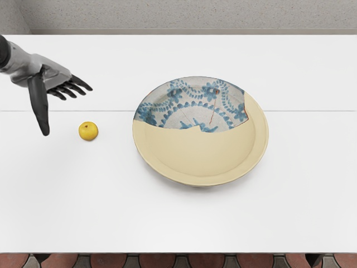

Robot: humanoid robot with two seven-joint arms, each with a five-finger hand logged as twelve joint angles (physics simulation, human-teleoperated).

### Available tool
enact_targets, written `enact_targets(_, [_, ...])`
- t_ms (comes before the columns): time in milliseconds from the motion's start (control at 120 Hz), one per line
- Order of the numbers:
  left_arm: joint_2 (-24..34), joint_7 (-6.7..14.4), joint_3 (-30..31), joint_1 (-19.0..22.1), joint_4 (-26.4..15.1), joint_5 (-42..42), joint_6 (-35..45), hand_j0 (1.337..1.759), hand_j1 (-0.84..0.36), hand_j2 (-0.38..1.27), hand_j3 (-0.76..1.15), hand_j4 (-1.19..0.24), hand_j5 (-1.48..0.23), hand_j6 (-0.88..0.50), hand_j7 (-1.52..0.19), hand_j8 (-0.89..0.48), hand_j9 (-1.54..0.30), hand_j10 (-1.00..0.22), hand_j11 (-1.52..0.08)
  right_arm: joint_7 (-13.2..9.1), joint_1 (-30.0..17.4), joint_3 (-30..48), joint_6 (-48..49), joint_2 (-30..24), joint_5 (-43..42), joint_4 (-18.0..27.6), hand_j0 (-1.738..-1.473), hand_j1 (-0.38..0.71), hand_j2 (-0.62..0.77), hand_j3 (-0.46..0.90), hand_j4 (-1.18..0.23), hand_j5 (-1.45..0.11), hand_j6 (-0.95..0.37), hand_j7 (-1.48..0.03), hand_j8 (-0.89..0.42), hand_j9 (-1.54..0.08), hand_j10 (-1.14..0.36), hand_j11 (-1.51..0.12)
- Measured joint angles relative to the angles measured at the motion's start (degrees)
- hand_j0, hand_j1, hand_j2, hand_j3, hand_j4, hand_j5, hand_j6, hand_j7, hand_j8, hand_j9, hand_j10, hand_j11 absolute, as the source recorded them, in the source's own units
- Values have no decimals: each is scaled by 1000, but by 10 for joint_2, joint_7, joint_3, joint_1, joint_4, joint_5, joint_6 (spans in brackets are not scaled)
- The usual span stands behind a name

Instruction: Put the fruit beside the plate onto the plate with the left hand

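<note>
While our left hand [54, 82] hovered with fingers spread, the fruit [88, 130] lay ungrasped on the table [167, 223].
We judged the reach was in hand — next we had to bring the fingers down around the fruit, just left of the plate [195, 163], and close; the plate held nothing.

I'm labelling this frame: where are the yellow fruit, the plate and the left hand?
yellow fruit [88, 130], head view, middle of its skin.
plate [195, 161], head view, bare cream part inside.
left hand [53, 82], head view, on the palm.
</note>
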Motion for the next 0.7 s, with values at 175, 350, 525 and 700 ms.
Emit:
enact_targets(175, [2,0,-2,0,0,1,0,1658,337,2,0,-10,-13,-11,-13,-10,-13,-10,-13,0,0,0,0,0,0,0,-1658,-335,-2,0,-12,-15,-12,-15,-12,-15,-12,-15])
enact_targets(350, [-1,0,-2,1,0,1,0,1658,336,2,0,-11,-14,-11,-14,-11,-14,-11,-14,0,0,-1,0,0,-1,0,-1658,-335,-2,0,-12,-15,-12,-15,-12,-15,-12,-15])
enact_targets(525, [-1,0,-2,0,0,4,0,1658,336,2,0,-11,-14,-11,-14,-11,-14,-11,-14,0,0,-1,0,0,-1,0,-1658,-335,-2,0,-12,-15,-12,-15,-12,-15,-12,-15])
enact_targets(700, [-12,0,-2,-9,0,20,0,1658,337,2,0,-10,-13,-10,-13,-10,-13,-10,-13,0,0,-1,0,0,-1,0,-1658,-335,-2,0,-12,-15,-12,-15,-12,-15,-12,-15])
